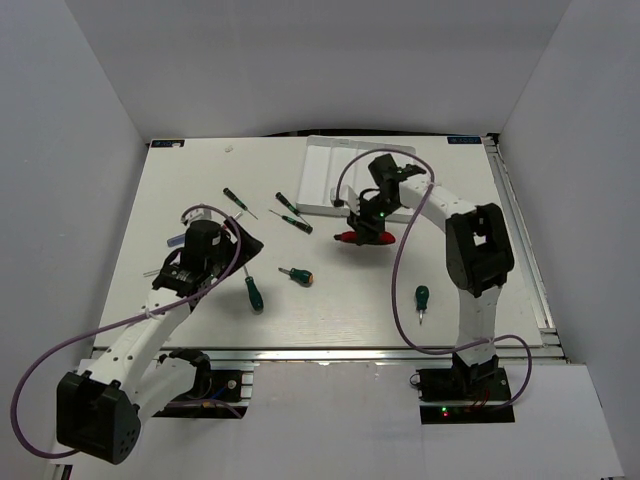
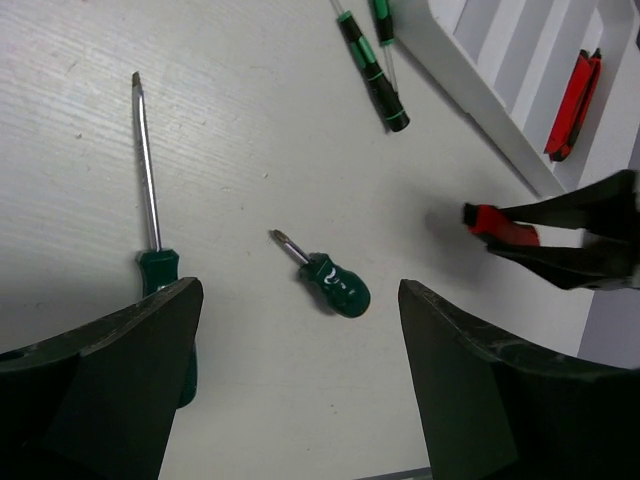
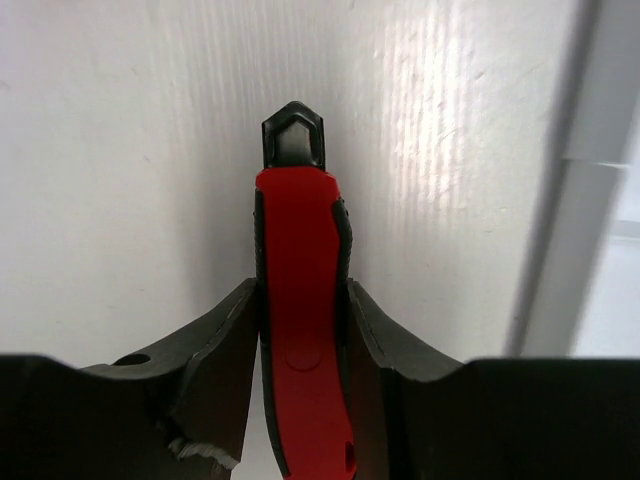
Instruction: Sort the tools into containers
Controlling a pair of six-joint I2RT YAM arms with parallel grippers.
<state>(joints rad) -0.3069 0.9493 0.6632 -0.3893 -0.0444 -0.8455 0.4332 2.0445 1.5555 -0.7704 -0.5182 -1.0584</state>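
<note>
My right gripper (image 1: 366, 233) (image 3: 300, 335) is shut on a red-and-black utility knife (image 1: 352, 238) (image 3: 298, 290), both fingers pressed to its sides, just in front of the white tray (image 1: 318, 175). A second red knife (image 2: 573, 105) lies in one compartment of the tray (image 2: 500, 100). My left gripper (image 1: 243, 252) (image 2: 300, 400) hangs open over the table, holding nothing. Ahead of it lie a stubby green screwdriver (image 1: 296, 275) (image 2: 337, 284) and a long green-handled one (image 1: 254, 292) (image 2: 149, 190). Two slim screwdrivers (image 1: 293, 218) (image 2: 375, 75) lie near the tray's front.
Another slim green screwdriver (image 1: 238, 203) lies at the centre left, and a short green one (image 1: 422, 300) lies by the right arm's base. White walls enclose the table on three sides. The tray's raised rim (image 3: 580, 200) runs close on the right of the held knife.
</note>
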